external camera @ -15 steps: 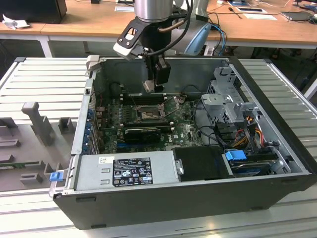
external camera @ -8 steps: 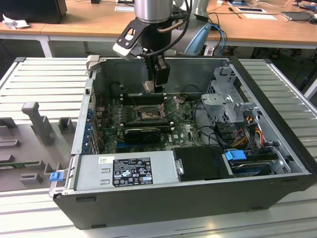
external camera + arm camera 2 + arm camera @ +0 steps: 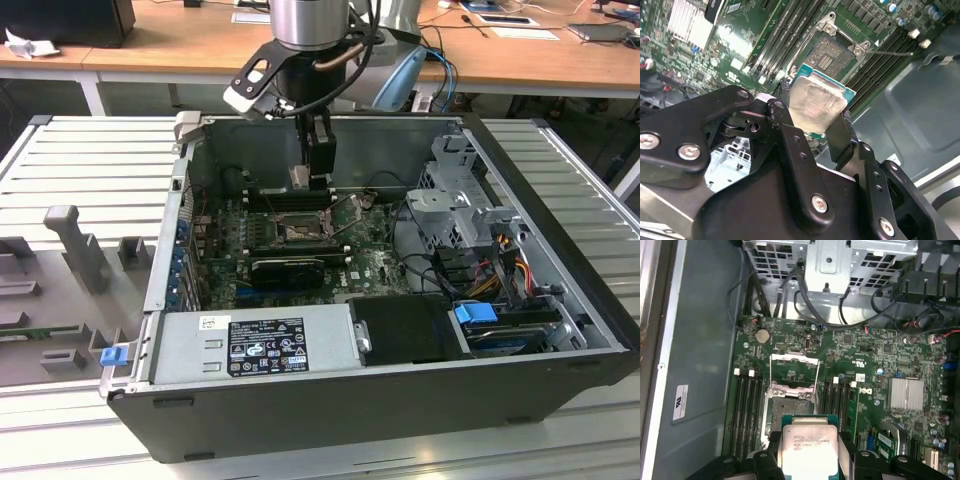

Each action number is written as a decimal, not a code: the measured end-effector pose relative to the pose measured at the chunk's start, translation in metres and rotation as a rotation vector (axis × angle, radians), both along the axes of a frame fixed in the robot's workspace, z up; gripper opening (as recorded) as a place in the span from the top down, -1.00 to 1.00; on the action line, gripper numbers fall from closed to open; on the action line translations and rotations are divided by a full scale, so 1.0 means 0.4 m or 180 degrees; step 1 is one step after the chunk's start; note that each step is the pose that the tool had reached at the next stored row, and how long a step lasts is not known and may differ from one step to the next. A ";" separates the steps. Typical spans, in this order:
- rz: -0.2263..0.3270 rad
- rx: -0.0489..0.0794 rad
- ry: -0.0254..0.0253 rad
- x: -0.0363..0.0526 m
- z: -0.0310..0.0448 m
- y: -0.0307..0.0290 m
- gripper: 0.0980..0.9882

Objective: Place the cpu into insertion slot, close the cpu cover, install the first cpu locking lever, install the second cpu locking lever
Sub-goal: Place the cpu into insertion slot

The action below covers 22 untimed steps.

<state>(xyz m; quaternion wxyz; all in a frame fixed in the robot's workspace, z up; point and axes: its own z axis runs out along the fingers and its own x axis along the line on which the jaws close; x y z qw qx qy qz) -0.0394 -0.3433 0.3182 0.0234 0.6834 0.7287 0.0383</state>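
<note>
The gripper [image 3: 312, 180] has its jaws closed on the chip [image 3: 303, 178], pinching it by two opposite edges with the silvery top facing up toward the arm. In both wrist views the chip [image 3: 815, 102] [image 3: 806, 450] hangs above the socket [image 3: 832, 54] [image 3: 790, 409], clearly apart from it and a little off to one side. The socket [image 3: 298, 232] lies empty, its field of contacts bare, and the cover [image 3: 792, 357] seems to be swung back from it on the far side. A thin lever [image 3: 892, 51] sticks out past the socket's corner, over the memory slots [image 3: 880, 62] that flank it. Plenty could go wrong from here, I judge. The grip is on thin edges only, so a small slip could tip the chip, and a corner landing first would bend the socket's fine contacts. If the chip meets the socket slightly turned it would not seat, and any downward push would do damage. The fingers also pass close to the raised cover and could knock it down onto the socket. As for writing: a few faint lines are printed on the chip's top, a white label [image 3: 265, 340] sits on the power supply well away from the socket, and a small sticker [image 3: 681, 402] is on the case wall beyond the memory slots — none of it clear enough to read.
</note>
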 end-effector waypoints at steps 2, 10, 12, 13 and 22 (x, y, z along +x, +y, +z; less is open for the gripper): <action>-0.0068 0.0000 0.0000 0.000 -0.001 0.000 0.02; -0.0127 0.0000 0.0000 0.000 -0.020 0.000 0.02; -0.0127 0.0000 0.0000 0.000 -0.025 0.000 0.02; -0.0129 0.0000 0.0000 0.000 -0.029 0.000 0.02; -0.0139 -0.0013 0.0000 0.000 -0.068 0.000 0.02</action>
